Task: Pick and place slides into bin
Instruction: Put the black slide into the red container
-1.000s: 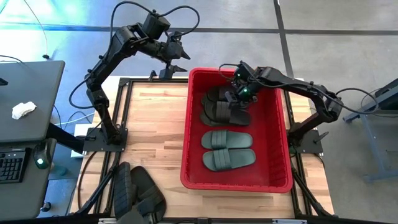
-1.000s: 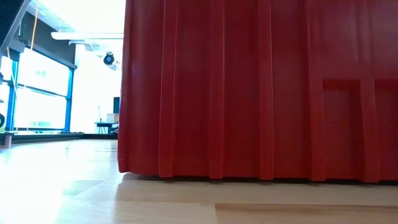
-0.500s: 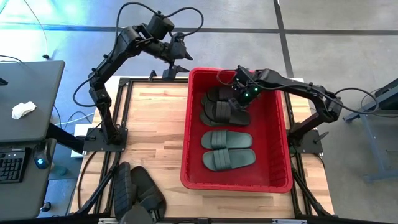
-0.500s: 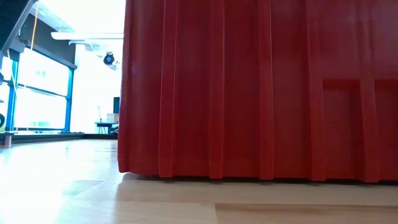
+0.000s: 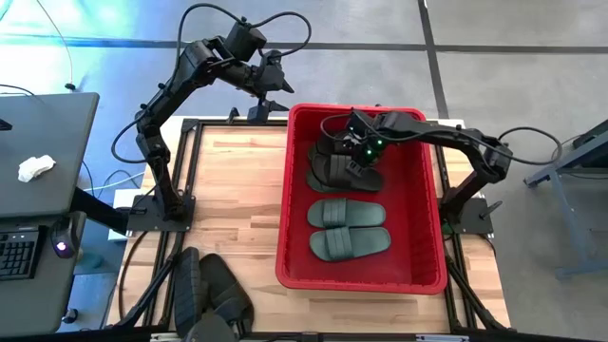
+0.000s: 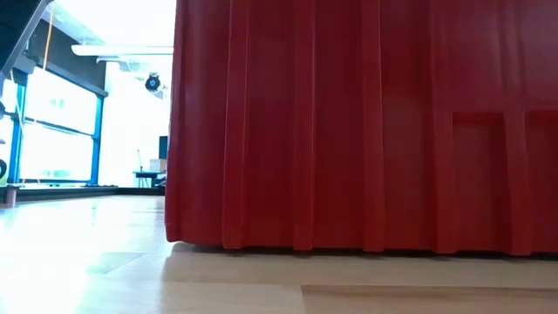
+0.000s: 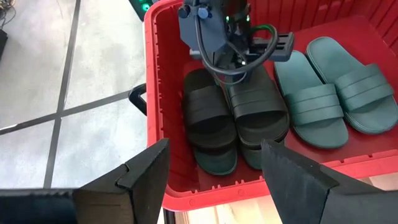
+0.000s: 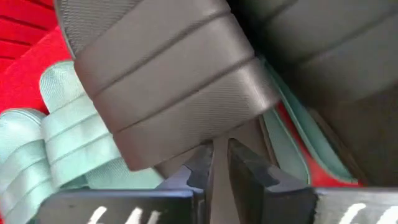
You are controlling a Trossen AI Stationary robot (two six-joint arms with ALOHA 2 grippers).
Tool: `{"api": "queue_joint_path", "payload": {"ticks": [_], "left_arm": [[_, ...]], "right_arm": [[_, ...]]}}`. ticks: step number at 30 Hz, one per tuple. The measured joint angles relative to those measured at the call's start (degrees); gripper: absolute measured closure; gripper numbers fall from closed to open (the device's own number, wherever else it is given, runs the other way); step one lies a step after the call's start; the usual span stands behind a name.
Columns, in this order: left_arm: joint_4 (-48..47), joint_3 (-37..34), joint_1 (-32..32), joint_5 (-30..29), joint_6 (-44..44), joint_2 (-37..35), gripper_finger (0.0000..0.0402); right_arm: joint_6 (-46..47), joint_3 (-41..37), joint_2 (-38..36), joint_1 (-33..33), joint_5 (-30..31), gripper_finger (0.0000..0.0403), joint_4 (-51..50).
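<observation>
The red bin (image 5: 285, 209) stands on the right half of the table and fills the low view (image 6: 349, 122). In its far end lie two black slides (image 5: 332, 163), side by side on top of green ones (image 7: 214, 163). Two more green slides (image 5: 348, 226) lie flat mid-bin. My right gripper (image 8: 221, 158) points down over the right-hand black slide (image 7: 255, 115), its fingers almost together at the ribbed strap's edge (image 8: 186, 134). My left gripper (image 7: 214, 158) hangs open and empty in the air past the bin's far left corner (image 5: 275, 84). My right gripper comes from above, pointing down, with its shut fingertips (image 8: 205, 155) at the black slide's footbed (image 8: 249, 134) just beside the strap's edge. Whether they touch the slide I cannot tell. The slide lies flat on the slides beneath it.
Two dark slides (image 5: 209, 296) lie on the table top toward its near left corner. Bare wooden table top (image 5: 228, 190) stretches left of the bin. A grey desk (image 5: 38, 152) with a keyboard stands farther left.
My right gripper has sunk toward the black slides, shifted a little toward the table's left edge, and rolled its wrist. The slides in the bin lie where they were.
</observation>
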Motion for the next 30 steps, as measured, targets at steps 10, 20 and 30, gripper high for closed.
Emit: {"api": "queue_joint_path", "payload": {"ticks": [10, 20, 30], "left_arm": [[0.17, 0.00, 0.00, -0.02, -0.02, 0.00, 0.0167], [0.97, 0.02, 0.00, -0.04, -0.15, 0.00, 0.0167], [1.30, 0.02, 0.00, -0.07, -0.13, 0.00, 0.0167]], "right_arm": [[-4.51, 0.00, 1.26, -0.02, 3.08, 0.0371, 3.53], [-8.06, 0.00, 1.26, -0.38, 7.70, 0.0371, 3.42], [-2.48, 0.00, -3.24, -2.31, 12.42, 0.0371, -5.28]]}}
